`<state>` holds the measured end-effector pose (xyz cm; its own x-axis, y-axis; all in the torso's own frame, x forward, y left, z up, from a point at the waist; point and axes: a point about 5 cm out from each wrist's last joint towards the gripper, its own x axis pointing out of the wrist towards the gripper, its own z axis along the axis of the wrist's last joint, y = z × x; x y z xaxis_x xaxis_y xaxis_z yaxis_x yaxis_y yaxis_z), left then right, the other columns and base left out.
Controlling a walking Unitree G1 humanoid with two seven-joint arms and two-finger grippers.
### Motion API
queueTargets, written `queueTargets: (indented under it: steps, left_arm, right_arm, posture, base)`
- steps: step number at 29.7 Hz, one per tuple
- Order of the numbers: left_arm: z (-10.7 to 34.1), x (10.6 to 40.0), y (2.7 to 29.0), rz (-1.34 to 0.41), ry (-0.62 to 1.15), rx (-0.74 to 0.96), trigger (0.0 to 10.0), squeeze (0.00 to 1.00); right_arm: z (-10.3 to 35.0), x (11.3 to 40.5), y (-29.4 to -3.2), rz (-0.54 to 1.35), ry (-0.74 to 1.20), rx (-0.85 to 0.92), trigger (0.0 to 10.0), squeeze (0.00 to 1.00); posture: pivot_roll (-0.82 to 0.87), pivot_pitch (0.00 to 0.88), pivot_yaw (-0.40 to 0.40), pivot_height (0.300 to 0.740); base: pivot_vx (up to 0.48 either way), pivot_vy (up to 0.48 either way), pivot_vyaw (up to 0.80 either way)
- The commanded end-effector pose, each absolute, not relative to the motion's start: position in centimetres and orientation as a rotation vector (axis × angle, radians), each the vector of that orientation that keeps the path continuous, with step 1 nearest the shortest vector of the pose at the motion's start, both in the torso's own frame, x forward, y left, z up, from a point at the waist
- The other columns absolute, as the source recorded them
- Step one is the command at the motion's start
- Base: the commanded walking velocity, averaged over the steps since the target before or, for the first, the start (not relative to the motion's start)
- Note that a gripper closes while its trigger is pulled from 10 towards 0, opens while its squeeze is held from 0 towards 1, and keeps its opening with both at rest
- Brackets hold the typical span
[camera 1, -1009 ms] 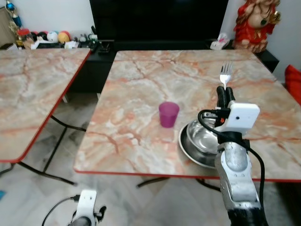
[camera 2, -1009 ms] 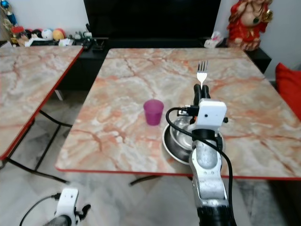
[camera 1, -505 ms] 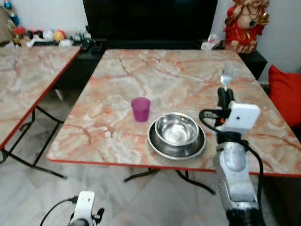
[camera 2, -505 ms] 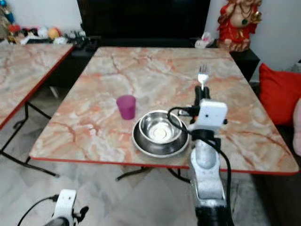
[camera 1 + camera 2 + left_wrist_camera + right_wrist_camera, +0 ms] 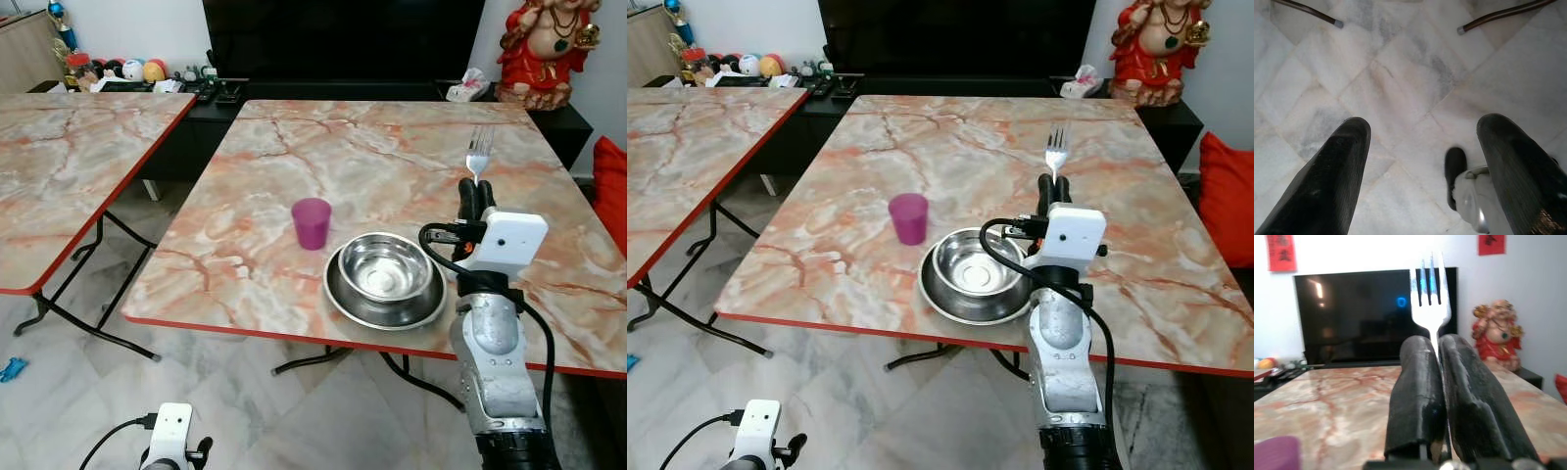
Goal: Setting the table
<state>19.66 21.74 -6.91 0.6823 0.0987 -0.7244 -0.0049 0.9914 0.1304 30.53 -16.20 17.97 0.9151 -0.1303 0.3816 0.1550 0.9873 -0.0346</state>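
The right gripper (image 5: 475,193) is clamping a fork (image 5: 478,153) pointing forward, tilted slightly up, beside the steel bowl (image 5: 385,271); the left gripper (image 5: 1422,161) is hanging spread wide.

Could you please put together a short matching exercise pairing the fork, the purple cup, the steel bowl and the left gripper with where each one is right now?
Things:
1. fork
2. purple cup
3. steel bowl
4. left gripper

Places:
A. nested in a steel plate near the table's front edge
B. open, hanging low over the floor
C. clamped pointing forward in the right gripper
D. standing on the marble table, left of the bowl

Pairs: 1-C, 2-D, 3-A, 4-B
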Motion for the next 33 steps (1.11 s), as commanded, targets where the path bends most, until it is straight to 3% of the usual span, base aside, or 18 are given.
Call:
queueTargets:
  steps: [1,13,19,26,33]
  left_arm:
    - [-7.0,19.4,22.2,0.059,0.837,0.131,10.0,0.00]
    - [-7.1,19.3,22.1,0.055,0.844,0.130,10.0,0.00]
    - [-7.1,19.3,22.1,0.056,0.844,0.125,10.0,0.00]
    - [-7.0,19.5,21.9,0.054,0.843,0.123,10.0,0.00]
    - [-7.1,19.3,22.0,0.055,0.846,0.119,10.0,0.00]
  right_arm:
    - [18.1,30.8,-15.8,-0.138,-0.385,-0.062,10.0,0.00]
    - [18.1,31.0,-16.6,-0.165,-0.373,-0.086,10.0,0.00]
    - [18.3,31.3,-18.2,-0.219,-0.358,-0.133,10.0,0.00]
    - [18.5,31.8,-22.7,-0.344,-0.275,-0.239,10.0,0.00]
    - [18.1,32.2,-23.1,-0.300,-0.195,-0.275,10.0,0.00]
  posture:
    - [0.05,0.002,0.034,0.740]
    - [0.05,0.005,0.037,0.740]
    - [0.05,0.005,0.037,0.740]
    - [0.04,0.005,0.038,0.740]
    - [0.04,0.006,0.038,0.740]
  base:
    - [0.000,0.000,0.00]
    - [0.000,0.000,0.00]
    - [0.000,0.000,0.00]
    - [0.000,0.000,0.00]
    - [0.000,0.000,0.00]
